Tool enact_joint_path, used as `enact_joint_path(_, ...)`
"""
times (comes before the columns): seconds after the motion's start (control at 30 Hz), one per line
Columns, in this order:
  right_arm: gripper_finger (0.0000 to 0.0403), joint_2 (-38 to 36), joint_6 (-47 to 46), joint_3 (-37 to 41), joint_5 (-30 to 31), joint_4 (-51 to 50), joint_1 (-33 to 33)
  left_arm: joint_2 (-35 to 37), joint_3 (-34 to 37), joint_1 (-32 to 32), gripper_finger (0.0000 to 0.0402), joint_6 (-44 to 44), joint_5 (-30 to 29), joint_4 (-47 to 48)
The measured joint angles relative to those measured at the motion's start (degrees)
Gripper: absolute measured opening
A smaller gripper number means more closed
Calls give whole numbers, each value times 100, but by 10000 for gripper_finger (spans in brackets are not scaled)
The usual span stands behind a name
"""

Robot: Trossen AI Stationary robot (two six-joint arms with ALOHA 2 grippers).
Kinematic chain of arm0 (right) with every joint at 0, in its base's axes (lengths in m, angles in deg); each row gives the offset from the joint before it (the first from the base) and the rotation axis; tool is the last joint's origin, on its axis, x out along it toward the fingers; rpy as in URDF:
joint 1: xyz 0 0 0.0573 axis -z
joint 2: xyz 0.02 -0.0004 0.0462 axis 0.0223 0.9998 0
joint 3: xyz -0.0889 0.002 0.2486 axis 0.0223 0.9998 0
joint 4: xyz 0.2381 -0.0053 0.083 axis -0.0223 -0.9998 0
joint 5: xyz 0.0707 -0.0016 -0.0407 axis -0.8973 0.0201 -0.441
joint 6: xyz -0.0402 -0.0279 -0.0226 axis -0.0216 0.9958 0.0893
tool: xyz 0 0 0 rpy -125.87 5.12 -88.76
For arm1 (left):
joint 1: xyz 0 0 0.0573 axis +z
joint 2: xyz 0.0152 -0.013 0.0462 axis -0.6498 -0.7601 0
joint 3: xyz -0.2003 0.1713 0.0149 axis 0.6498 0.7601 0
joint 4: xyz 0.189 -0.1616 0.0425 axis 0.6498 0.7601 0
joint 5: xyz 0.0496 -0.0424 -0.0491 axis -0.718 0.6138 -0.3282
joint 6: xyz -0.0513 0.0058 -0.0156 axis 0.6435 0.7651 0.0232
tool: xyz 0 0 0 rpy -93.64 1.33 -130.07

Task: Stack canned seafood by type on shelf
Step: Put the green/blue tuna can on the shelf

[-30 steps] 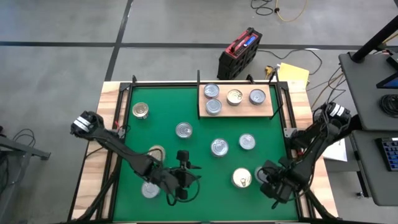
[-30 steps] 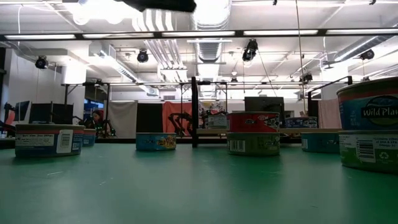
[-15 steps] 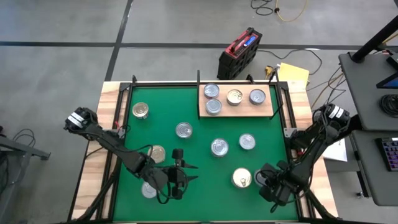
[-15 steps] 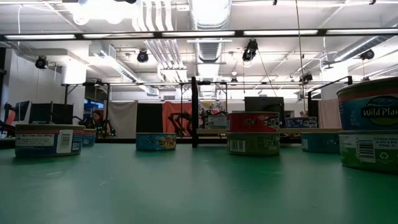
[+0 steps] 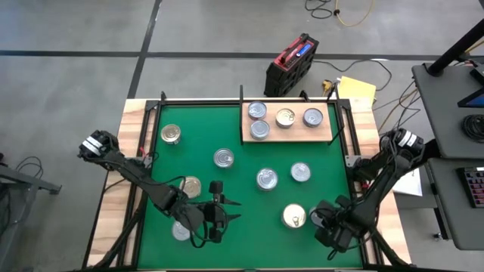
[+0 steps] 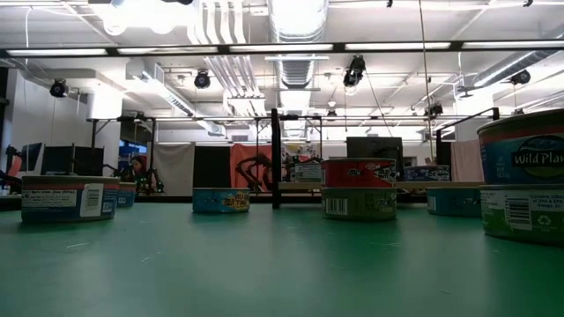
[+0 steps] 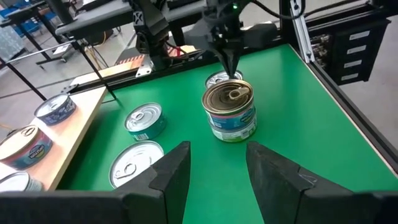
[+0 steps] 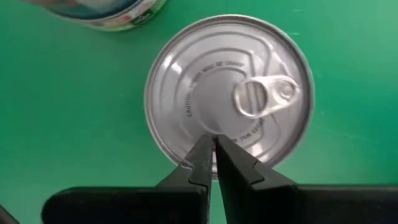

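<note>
A: Fingers first: the right gripper [image 8: 213,163] is pinched fully together, holding nothing, its tips over the near rim of a silver-lidded tin [image 8: 229,93] at the mat's front right corner.

B: So it can't take that tin as it stands?

A: No. To my eye it should lift a little, spread wider than the lid, centre over the pull tab, then come down so the fingers straddle the sides.

B: And the left gripper [image 7: 216,171]?

A: About half open and empty, near the front of the green mat [image 5: 242,155], facing a gold-lidded tin [image 7: 229,110] (which seems to sit on another tin).

B: Where does the cargo go?

A: Onto the shelf [image 5: 288,134] at the far edge. Four tins rest there already, one gold [image 5: 285,117] among silvers, so match lid to lid
</note>
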State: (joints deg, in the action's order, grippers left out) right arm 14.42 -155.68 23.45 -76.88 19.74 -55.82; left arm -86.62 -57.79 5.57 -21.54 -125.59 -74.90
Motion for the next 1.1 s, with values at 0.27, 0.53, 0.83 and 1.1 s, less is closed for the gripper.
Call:
enact_joint_path(0.27, 12, 411, 610, -22, 32, 1274, -3, -4, 0, -66, 141, 126, 7, -85)
enact_joint_path(0.53, 12, 835, 922, -15, 204, 2263, 8, -4, 0, -66, 141, 126, 9, -201)
enact_joint_path(0.83, 12, 1310, 1774, -11, 482, 3339, 382, -4, 0, -66, 141, 136, 9, -223)
enact_joint_path(1.1, 12, 1704, 2826, -2, 873, 4086, 828, -4, 2, -74, 141, 141, 11, -208)
